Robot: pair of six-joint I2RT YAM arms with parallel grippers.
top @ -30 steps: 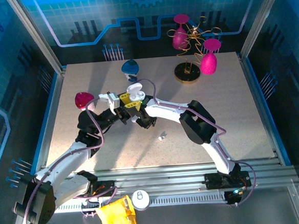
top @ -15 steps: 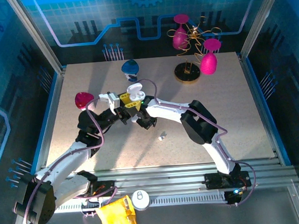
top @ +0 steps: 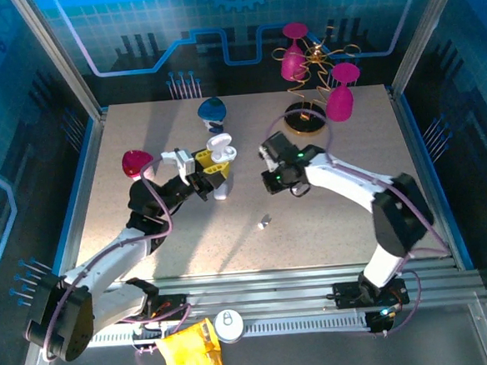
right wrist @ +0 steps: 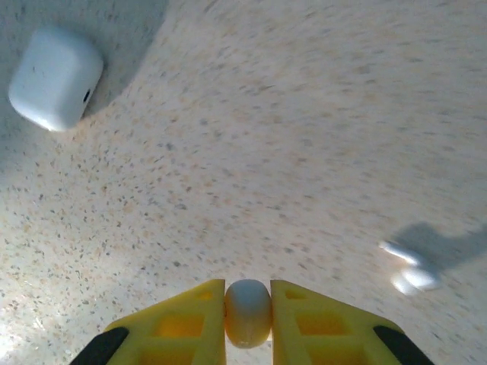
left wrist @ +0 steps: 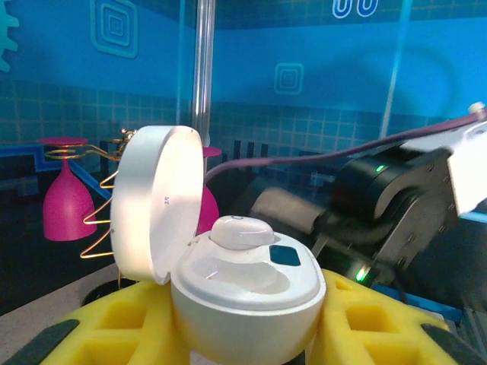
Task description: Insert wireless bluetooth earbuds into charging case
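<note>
Two yellow fingers of the right pincer [right wrist: 247, 290] are closed to a narrow gap on a held earbud [right wrist: 247, 313]. It is a small white rounded piece, and its longer side runs along the fingers and points out past their tips. This pincer hangs above the bare tabletop [right wrist: 319, 129] without touching it.

The coming move turns on what lies to this pincer's left. There the charging case [top: 218, 145] is raised off the tabletop in the left pincer [left wrist: 247, 346], whose padded fingers clamp the case's rounded lower half from both sides. The two pincers stand near each other but apart, with open tabletop between them. The case sits upright with its mouth facing up, and its lid [left wrist: 156, 201] is swung open and stands on edge at one side. A seated earbud [left wrist: 242, 232] already sits in the case, and the shallow hollow next to it looks free. That is most likely where the held piece belongs. I judge the right arm must travel leftward, turn the bud tip-down and come in from the side away from the lid.

Farther out, a loose earbud [top: 264, 222] lies on the tabletop nearer the bases. A white rounded block [right wrist: 55, 76] rests well apart from it.
</note>
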